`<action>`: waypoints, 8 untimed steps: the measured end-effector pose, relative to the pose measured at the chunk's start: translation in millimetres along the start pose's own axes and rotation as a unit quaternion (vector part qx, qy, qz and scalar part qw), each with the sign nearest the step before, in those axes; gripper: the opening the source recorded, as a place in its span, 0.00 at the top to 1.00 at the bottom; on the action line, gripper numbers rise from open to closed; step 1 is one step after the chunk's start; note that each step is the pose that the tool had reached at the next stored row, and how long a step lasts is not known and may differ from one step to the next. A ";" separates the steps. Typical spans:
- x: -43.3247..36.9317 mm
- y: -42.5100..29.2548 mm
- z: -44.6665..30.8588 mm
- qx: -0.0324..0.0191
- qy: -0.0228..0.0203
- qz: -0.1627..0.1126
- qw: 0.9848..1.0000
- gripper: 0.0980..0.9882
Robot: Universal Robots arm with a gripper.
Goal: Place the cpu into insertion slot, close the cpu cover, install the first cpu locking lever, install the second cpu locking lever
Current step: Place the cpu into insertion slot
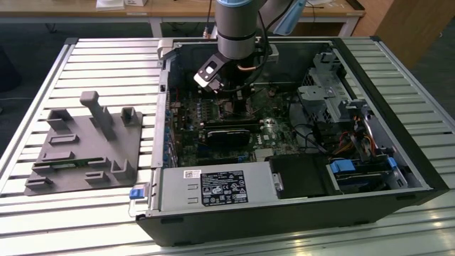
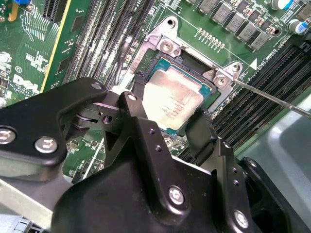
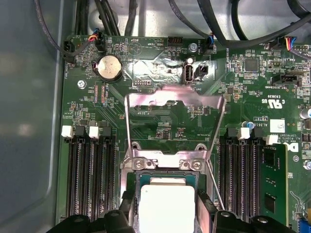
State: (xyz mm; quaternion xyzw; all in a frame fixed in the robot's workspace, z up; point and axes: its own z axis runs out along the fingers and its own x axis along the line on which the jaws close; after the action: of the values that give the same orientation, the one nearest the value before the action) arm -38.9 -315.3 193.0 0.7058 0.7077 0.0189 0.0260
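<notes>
Black jaws, pointing straight down from the upright arm (image 1: pixel 238 26), stand open over the cpu (image 2: pixel 172 99) at the insertion slot (image 2: pixel 192 62).

The square cpu chip (image 2: pixel 172 99) has a dull, matt silver-grey metal top, the thin square silver metal cover frame (image 3: pixel 194 99) is polished and mirror-glossy, the green circuit board (image 3: pixel 252 87) shows a smooth semi-gloss lacquer, and the slatted grey metal table (image 1: pixel 99 69) has a bright satin sheen.

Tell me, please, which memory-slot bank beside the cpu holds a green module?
The bank farther from the grey case wall: a green module stands in its outermost slot, while the bank beside the wall has empty slots.
</notes>
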 end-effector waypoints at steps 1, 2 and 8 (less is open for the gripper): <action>0.0 0.0 -0.1 0.000 0.000 0.000 1.000 0.42; 0.0 0.0 -0.1 0.000 0.000 0.000 1.000 0.42; 0.0 0.1 -1.7 0.000 0.000 0.000 1.000 0.42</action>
State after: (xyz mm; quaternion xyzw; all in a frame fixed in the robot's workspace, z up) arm -38.8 -315.3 194.7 0.7058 0.7077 0.0190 0.0260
